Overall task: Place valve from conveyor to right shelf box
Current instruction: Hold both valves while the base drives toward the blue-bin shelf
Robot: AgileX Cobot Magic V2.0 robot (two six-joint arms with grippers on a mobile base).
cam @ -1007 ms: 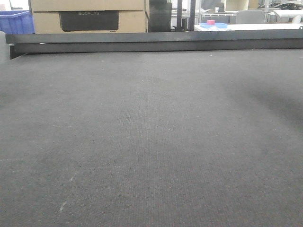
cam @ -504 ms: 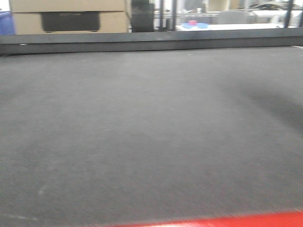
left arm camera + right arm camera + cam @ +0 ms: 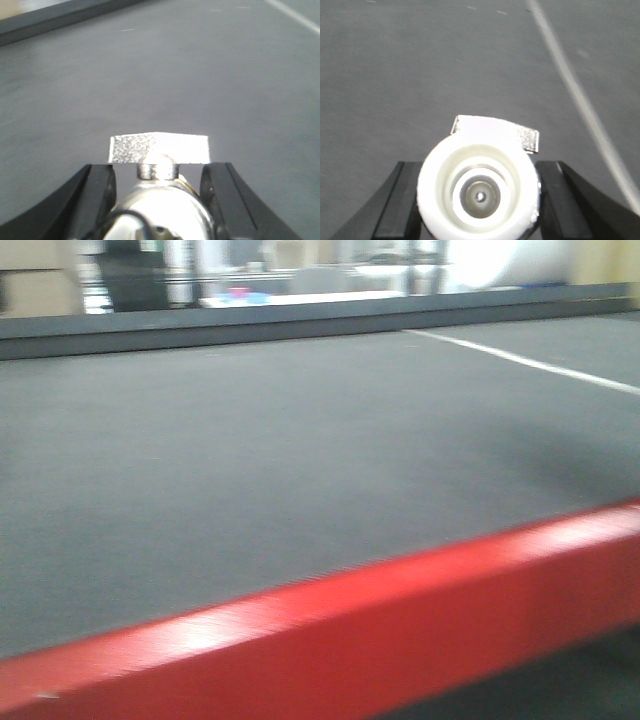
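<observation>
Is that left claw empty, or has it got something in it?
Not empty. The left wrist view shows a silvery valve lodged between the left gripper's two black fingers, grey conveyor beyond.

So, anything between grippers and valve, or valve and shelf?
No. Left gripper clamps a silvery valve, right gripper a white-ended valve; only bare conveyor lies ahead. The shelf is in no view, so that path is unknown.

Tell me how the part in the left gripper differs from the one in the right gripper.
The left valve shows a rounded silvery body; the right valve shows a white, open round end. The left valve's flat handle sits level; the right valve's is tilted. Both have a silvery handle and sit between dark gripper fingers over a grey surface.
</observation>
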